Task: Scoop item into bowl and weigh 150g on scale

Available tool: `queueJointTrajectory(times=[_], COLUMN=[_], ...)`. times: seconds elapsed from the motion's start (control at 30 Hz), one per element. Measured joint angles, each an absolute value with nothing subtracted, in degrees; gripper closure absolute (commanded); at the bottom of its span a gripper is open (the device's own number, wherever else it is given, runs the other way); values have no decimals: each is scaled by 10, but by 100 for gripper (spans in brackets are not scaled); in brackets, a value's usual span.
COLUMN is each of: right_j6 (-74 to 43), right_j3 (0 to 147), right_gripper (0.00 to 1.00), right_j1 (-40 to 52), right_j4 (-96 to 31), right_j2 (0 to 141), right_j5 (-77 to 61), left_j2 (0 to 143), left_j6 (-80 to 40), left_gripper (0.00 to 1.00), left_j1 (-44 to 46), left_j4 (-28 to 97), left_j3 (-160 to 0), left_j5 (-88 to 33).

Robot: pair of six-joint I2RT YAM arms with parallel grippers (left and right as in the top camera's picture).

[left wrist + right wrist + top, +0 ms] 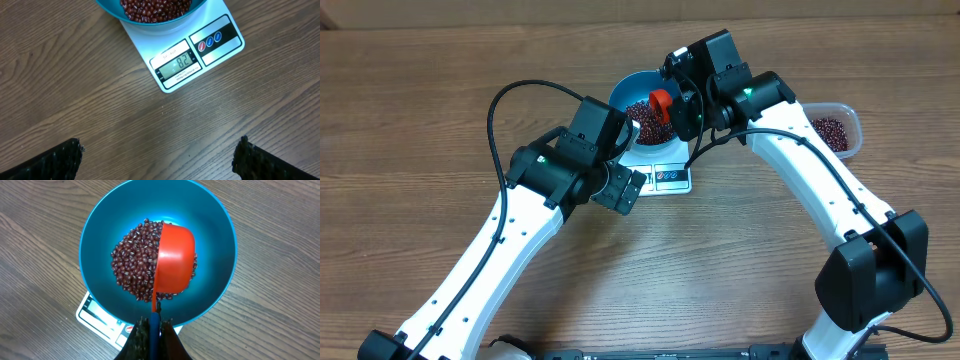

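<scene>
The blue bowl (642, 95) (100, 245) (107, 7) stands on the white scale (660, 172) (190, 60) (92, 315), whose display shows 82. A heap of dark red-brown beans (132, 267) (155, 9) lies in the bowl. My right gripper (154, 326) (682, 108) is shut on the handle of a red scoop (172, 262) (661, 101), which is tipped over above the beans inside the bowl. My left gripper (159, 160) (620, 190) hangs open over bare table just in front of the scale, nothing between its fingers.
A clear plastic tub (832, 131) with more beans sits at the right, beyond the right arm. Both arms crowd the space around the scale.
</scene>
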State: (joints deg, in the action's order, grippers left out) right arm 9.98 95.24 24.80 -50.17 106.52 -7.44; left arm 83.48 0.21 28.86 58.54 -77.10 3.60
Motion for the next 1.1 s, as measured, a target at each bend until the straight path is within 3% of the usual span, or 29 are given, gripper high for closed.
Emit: queueJointTrajectory(times=[1.1], right_j6=[106], right_j3=[952], right_gripper=[96], right_j1=[269], right_j4=[-491], right_j2=[1062], right_j5=[-34], left_j2=[835], left_j6=[2], left_gripper=[0], left_j1=[289], left_j4=[586], left_j3=[-771], left_j5=[36])
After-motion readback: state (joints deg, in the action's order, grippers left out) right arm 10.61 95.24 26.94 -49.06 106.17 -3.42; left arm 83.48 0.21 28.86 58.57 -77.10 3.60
